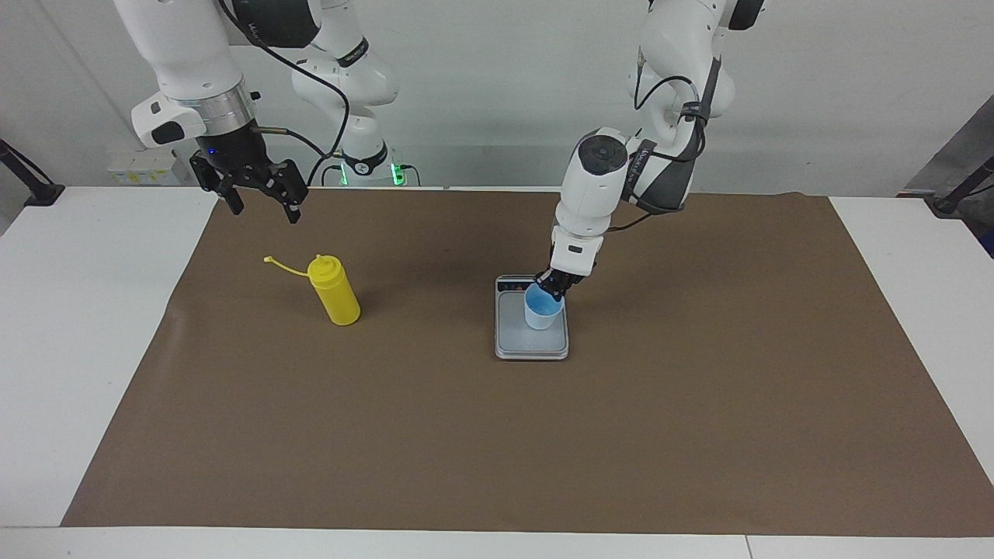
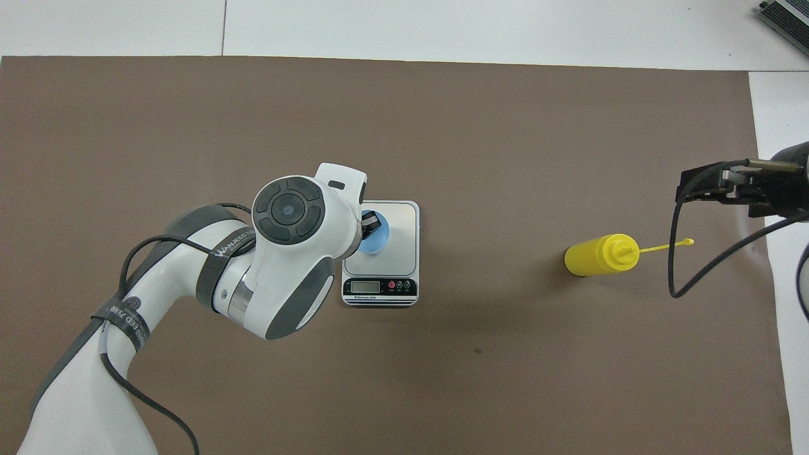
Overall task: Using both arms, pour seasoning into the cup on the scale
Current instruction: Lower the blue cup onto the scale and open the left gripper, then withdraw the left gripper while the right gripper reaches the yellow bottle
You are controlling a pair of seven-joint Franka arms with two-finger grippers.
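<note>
Seasoning bottle (image 1: pixel 335 291) stands upright on the brown mat (image 1: pixel 699 404), toward the right arm's end of the table, and nothing is touching it. Its cap is off the nozzle and dangles out on the thin yellow tether (image 1: pixel 281 266), pointing toward the right arm's edge of the tabletop. Up above the right arm's end of the mat hangs the right gripper (image 1: pixel 262 208), fingers spread wide and holding nothing at all, well clear of the bottle.

Over to the middle of the table now: the scale (image 1: pixel 531 345) lies flat on the mat, about midway between the two short edges, its dark display strip along the edge nearest the robots. On its grey plate sits the light blue cup (image 1: pixel 542 309), upright, mouth open to the ceiling, on the half of the plate toward the left arm's end. The left gripper (image 1: pixel 556 284) is right down at the cup's rim on the side toward the left arm's end, and its black fingers (image 2: pixel 368 222) appear to straddle the wall of the cup. Whether they are pinching the rim or standing slack around it, I cannot tell; the wrist (image 2: pixel 297 243) covers most of it from above.
</note>
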